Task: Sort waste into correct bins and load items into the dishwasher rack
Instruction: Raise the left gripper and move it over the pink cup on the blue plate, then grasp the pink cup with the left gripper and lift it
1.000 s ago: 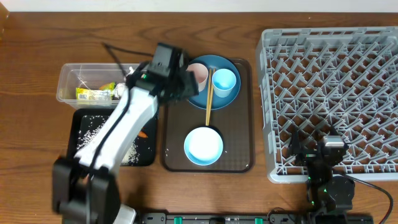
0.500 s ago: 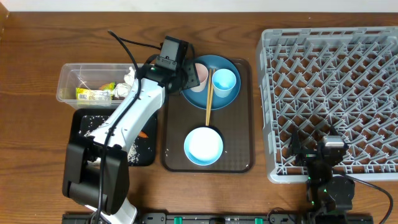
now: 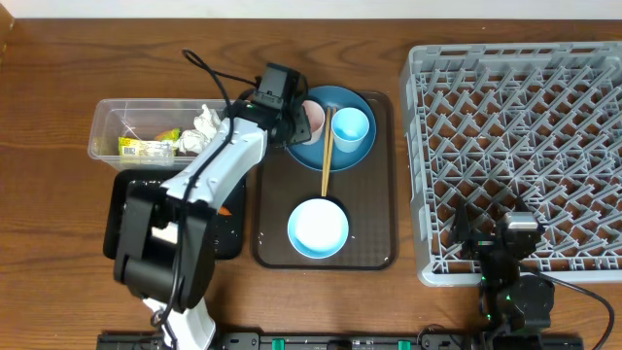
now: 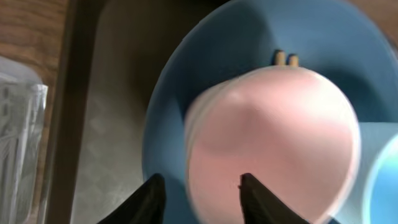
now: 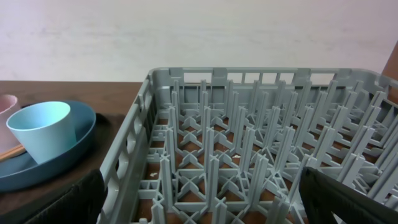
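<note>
On the dark blue plate [image 3: 340,157], at the far end of the brown tray [image 3: 374,243]: a pink cup [image 4: 273,143], next to a light blue cup [image 3: 352,126] and the chopsticks [image 3: 327,160]. Astride the pink cup's rim, the left gripper [image 4: 200,186], partly spread, one finger [image 4: 152,200] just outside the wall, the other over the mouth. Over the near edge of the grey rack [image 3: 525,117], at the right end of the worktop [image 3: 58,78], the right gripper [image 5: 199,183], spread wide, holding nothing.

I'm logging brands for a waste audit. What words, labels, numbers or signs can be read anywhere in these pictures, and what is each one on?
No text is legible in any view.
Snack wrapper in the clear container: dark print on the yellow-green, too small to read.
Nothing else in any view shows lettering, numbers or signs.
</note>
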Controlling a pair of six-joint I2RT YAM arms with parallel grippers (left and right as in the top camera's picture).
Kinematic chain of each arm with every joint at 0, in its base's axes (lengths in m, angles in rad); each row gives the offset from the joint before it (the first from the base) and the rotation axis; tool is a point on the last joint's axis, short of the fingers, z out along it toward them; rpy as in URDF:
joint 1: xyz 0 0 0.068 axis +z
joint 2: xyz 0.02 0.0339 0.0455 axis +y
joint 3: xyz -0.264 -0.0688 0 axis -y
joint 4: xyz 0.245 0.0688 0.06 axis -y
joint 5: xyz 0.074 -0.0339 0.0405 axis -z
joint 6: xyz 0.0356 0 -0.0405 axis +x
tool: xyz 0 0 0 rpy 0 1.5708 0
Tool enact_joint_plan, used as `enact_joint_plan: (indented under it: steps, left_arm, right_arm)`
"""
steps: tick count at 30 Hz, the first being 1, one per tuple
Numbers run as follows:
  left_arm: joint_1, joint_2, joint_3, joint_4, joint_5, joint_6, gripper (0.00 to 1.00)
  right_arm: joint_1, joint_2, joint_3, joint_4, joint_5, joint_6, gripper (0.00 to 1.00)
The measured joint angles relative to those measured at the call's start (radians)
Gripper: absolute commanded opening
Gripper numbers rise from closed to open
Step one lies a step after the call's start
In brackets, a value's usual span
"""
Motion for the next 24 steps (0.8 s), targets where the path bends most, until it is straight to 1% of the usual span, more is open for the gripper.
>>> enact_joint_plan:
  steps: [4, 6, 8, 9, 12, 13, 14, 17, 21, 24]
  left_arm:
    - [0.000, 0.003, 0.000, 0.017, -0.005, 0.000, 0.34]
    - [0.000, 0.002, 0.000, 0.018, -0.007, -0.002, 0.28]
    - [0.000, 0.002, 0.000, 0.018, -0.007, 0.000, 0.26]
    - [0.000, 0.002, 0.000, 0.018, -0.007, 0.000, 0.23]
    - [0.000, 0.002, 0.000, 0.018, -0.007, -0.002, 0.19]
    - [0.000, 0.002, 0.000, 0.019, -0.007, -0.004, 0.19]
    - [0.000, 0.002, 0.000, 0.019, -0.007, -0.004, 0.15]
    - [0.000, 0.002, 0.000, 0.020, -0.007, -0.007, 0.13]
    - [0.000, 0.002, 0.000, 0.026, -0.007, -0.008, 0.06]
    - [0.000, 0.002, 0.000, 0.032, -0.010, -0.007, 0.06]
  right_arm:
    - [0.000, 0.000, 0.000, 0.000, 0.000, 0.000, 0.99]
    - [0.000, 0.000, 0.000, 0.000, 0.000, 0.000, 0.99]
    - [0.000, 0.000, 0.000, 0.000, 0.000, 0.000, 0.99]
    - [0.000, 0.000, 0.000, 0.000, 0.000, 0.000, 0.99]
    - [0.000, 0.000, 0.000, 0.000, 0.000, 0.000, 0.99]
    - [0.000, 0.000, 0.000, 0.000, 0.000, 0.000, 0.99]
    - [0.000, 0.000, 0.000, 0.000, 0.000, 0.000, 0.99]
    - [0.000, 0.000, 0.000, 0.000, 0.000, 0.000, 0.99]
    - [0.000, 0.000, 0.000, 0.000, 0.000, 0.000, 0.99]
    - [0.000, 0.000, 0.000, 0.000, 0.000, 0.000, 0.99]
